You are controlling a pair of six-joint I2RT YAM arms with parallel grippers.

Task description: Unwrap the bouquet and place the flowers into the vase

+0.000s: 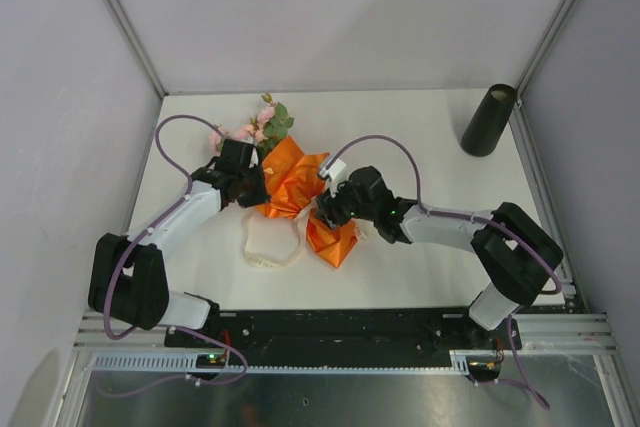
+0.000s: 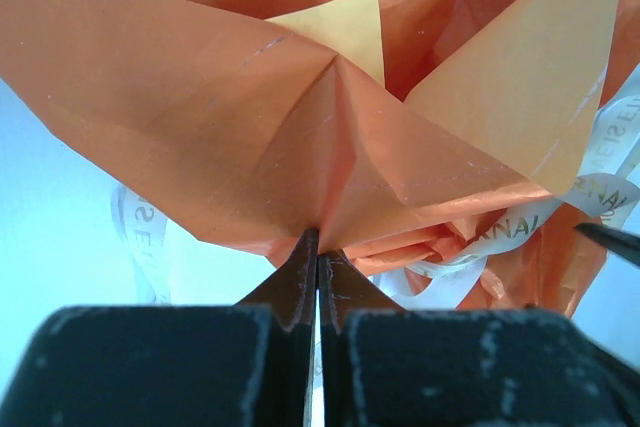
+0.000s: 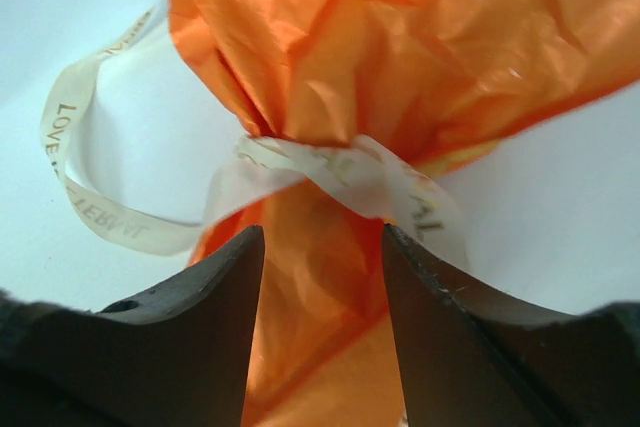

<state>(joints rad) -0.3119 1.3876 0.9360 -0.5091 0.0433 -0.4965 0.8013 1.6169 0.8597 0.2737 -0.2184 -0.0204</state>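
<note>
vase (image 1: 488, 120) by far-right edge, bouquet (image 1: 290, 182) central (well apart)

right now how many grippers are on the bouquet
2, both at the bouquet: the left gripper is shut on a fold of orange paper; the right gripper stands open astride the paper by the cream ribbon.

The orange paper (image 2: 200, 117) round the bouquet (image 1: 285, 172) is thin and crinkly, with sharp folds and a soft shine. Its inside is a paler yellow. The ribbon (image 3: 90, 207) is smooth cream cloth with printed letters. The vase (image 1: 488, 119) is dull black. The table (image 1: 420, 257) is white and smooth. The left gripper (image 2: 318, 242) is dark hard plastic with pale scuffs. The rail (image 1: 590, 329) is grey metal.
</note>
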